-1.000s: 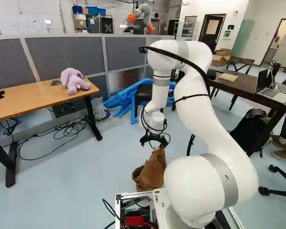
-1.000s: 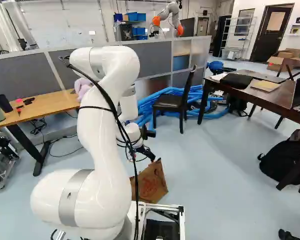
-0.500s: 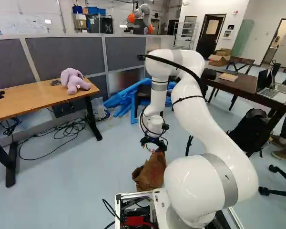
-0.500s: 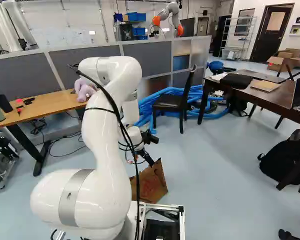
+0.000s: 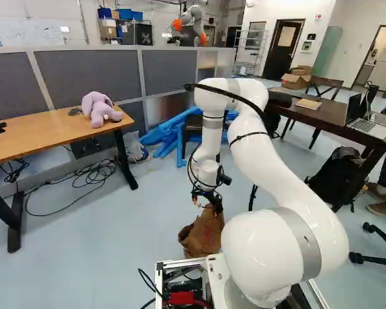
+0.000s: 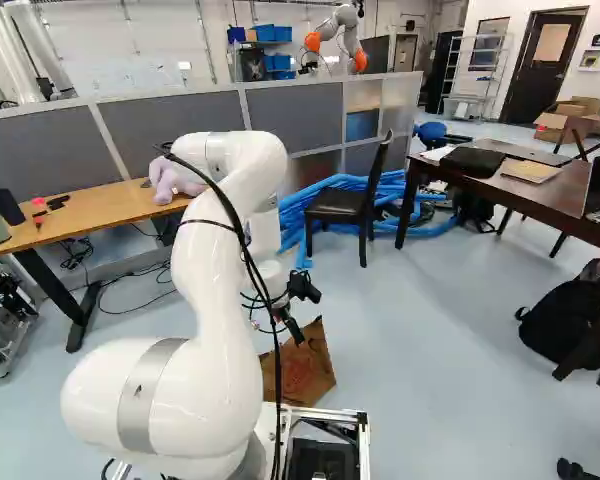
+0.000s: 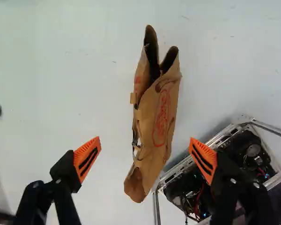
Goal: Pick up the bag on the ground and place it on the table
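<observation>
A robotics lab is showing: another robot (image 5: 188, 17) is standing beyond grey partitions (image 5: 90, 71) at the top of the left base view, a white arm (image 5: 276, 167) is filling its lower right, and laptops (image 5: 372, 128) are sitting on a dark tabletop (image 5: 330, 113) at its right.

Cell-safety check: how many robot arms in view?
2. The white arm rising from the foot of the base views; another robot with orange joints, beyond the gray partition. The partition may hide more.
</observation>
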Controlling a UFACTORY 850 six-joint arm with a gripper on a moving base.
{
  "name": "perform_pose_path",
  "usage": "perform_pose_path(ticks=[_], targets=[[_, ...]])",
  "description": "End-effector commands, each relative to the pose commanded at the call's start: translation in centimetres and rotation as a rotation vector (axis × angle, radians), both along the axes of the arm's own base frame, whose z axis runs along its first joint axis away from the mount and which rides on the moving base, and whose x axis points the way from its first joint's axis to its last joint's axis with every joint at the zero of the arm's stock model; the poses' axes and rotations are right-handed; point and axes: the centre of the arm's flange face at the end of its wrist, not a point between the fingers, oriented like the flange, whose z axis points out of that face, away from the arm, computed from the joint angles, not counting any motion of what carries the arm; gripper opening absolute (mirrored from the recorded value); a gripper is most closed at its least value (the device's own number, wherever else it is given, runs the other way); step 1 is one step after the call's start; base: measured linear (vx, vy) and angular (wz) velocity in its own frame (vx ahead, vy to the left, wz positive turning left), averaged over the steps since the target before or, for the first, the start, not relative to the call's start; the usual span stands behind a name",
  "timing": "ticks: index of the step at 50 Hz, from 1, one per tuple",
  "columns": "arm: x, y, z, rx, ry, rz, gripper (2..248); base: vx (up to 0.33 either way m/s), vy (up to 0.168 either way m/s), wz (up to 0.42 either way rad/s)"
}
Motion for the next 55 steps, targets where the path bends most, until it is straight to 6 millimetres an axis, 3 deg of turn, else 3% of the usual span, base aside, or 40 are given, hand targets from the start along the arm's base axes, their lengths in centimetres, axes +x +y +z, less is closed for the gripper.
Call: perform_pose_path(ticks=[55], targets=[[0.5,0.1,-8.4,0.006,0.086,-0.041,247,0.0,0.0,0.0]])
